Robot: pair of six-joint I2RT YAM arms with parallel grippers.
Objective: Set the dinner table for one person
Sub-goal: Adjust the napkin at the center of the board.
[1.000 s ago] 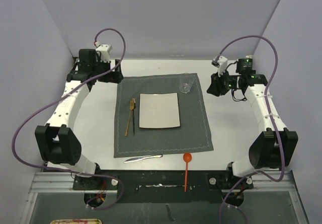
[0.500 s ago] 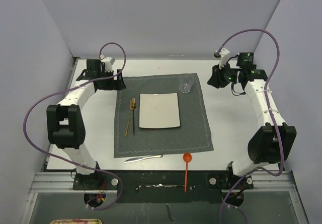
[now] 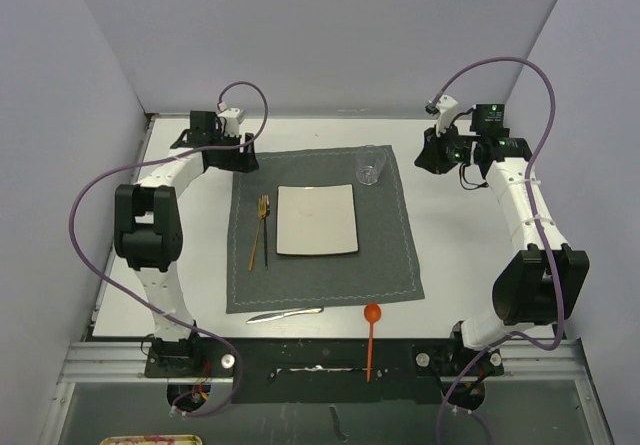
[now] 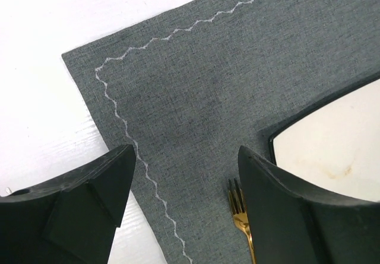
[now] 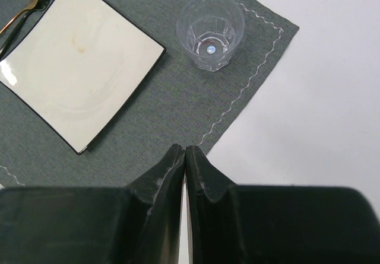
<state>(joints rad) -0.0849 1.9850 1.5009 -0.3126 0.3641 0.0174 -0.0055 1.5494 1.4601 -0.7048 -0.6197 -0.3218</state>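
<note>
Left gripper (image 4: 185, 157) gapes empty above the placemat (image 4: 196, 68) corner; dipping could snag cloth. Right gripper (image 5: 185, 151), pinched shut, could topple the glass (image 5: 211, 31) ahead.

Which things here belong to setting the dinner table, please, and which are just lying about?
Belong to the job: dinner table, grey placemat, square plate, gold fork, clear glass, silver knife, orange spoon.
Just lying about: purple cables, partly seen tray below the table's near edge.
</note>
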